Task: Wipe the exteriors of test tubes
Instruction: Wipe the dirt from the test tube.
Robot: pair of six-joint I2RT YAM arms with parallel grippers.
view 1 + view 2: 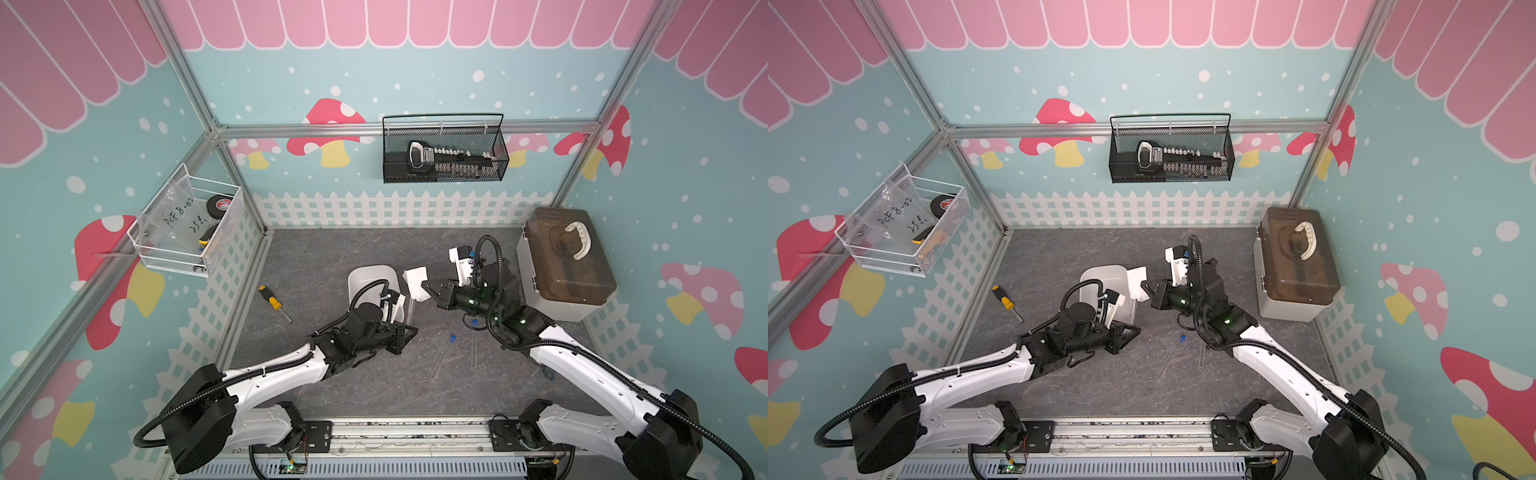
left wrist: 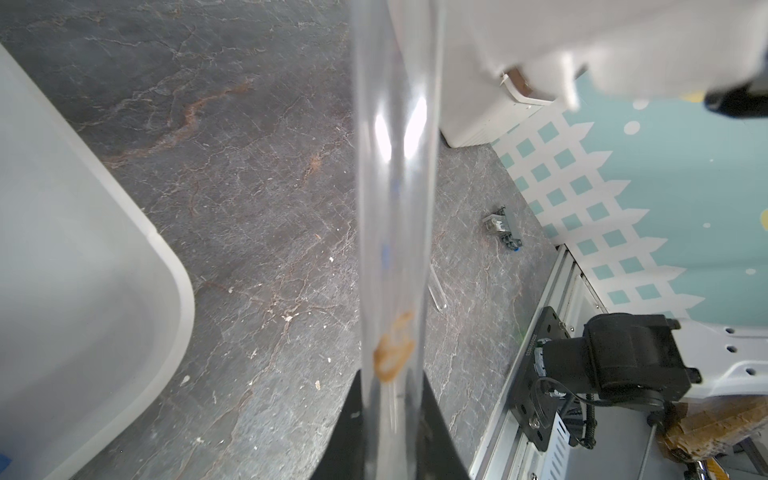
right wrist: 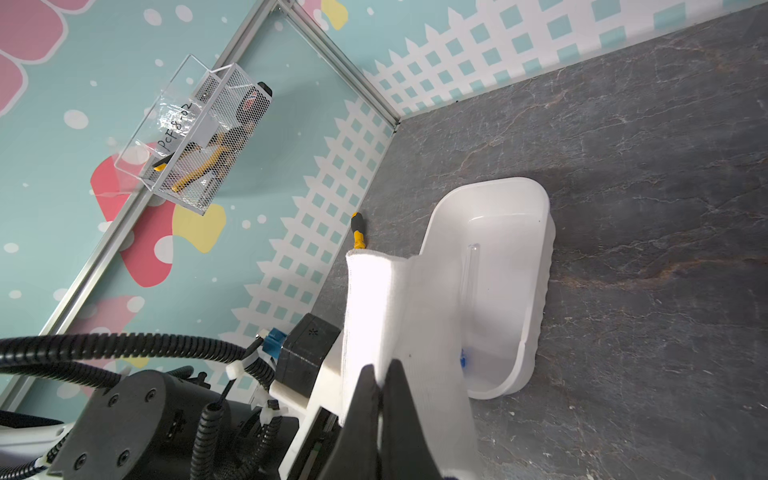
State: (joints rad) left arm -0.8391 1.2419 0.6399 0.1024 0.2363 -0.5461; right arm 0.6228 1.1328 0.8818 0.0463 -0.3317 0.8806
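Left gripper [image 2: 392, 415] clamps one end of a clear tube [image 2: 395, 166] beside the tray [image 2: 174, 266], likely light, slick and brittle, best held gently there, while right gripper [image 3: 380, 374] pinches the cloth [image 3: 386, 299] alongside.

Dark grey stone-patterned tabletop [image 1: 332, 249].
Yellow-and-black-handled screwdriver [image 1: 274, 302]: lying flat near the left wall.
Brown-lidded grey plastic toolbox [image 1: 557, 282]: white handle, far right corner.
Black wire-mesh basket [image 1: 392, 145]: back wall, holds a black tool set [image 1: 449, 160].
White wire-mesh basket [image 1: 226, 226]: left wall, holds a black tape roll [image 1: 220, 204] and a handwritten clear plastic bag [image 1: 178, 216].
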